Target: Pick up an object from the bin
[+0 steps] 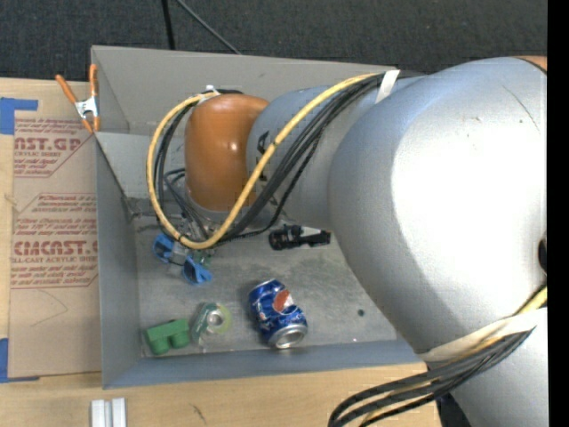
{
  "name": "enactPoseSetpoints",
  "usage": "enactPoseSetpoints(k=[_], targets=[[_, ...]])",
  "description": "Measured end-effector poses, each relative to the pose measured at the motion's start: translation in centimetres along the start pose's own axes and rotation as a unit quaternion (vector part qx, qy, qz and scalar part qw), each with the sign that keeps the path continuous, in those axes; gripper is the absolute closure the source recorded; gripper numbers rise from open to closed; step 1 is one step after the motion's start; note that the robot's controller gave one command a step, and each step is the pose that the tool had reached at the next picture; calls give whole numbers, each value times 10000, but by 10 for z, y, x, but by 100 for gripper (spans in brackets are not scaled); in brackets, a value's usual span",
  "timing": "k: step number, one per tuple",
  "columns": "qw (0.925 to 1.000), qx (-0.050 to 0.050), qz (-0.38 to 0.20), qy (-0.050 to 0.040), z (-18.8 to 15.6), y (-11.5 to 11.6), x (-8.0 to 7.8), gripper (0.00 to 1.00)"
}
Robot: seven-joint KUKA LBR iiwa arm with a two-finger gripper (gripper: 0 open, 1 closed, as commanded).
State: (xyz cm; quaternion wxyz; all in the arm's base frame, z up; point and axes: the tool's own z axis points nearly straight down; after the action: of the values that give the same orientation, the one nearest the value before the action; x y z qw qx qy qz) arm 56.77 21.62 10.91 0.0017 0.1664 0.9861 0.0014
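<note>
1. The gripper (185,236) is low at the bin's (116,274) left, under the cover (218,149); I cannot tell how wide it stands.
2. The blue piece (184,262) lies just near of it, and an off-centre close may flick it away.
3. The cables (233,205) hang close and may snag.

- Bin (120,265): matt grey metal, scuffed floor.
- Can (276,312): glossy printed metal, crumpled.
- Green block (166,336): matt plastic.
- Orange cover (218,149): smooth, glossy.
- Arm (427,194): smooth satin shell.

One camera looks steeply down into the bin (120,265) from nearby.
</note>
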Motion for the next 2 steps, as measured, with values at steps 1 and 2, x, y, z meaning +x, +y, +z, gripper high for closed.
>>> enactPoseSetpoints(k=[1, 2], targets=[[10000, 7, -3, 11, -5, 1, 0, 100], [10000, 0, -6, 4, -30, 2, 0, 100]])
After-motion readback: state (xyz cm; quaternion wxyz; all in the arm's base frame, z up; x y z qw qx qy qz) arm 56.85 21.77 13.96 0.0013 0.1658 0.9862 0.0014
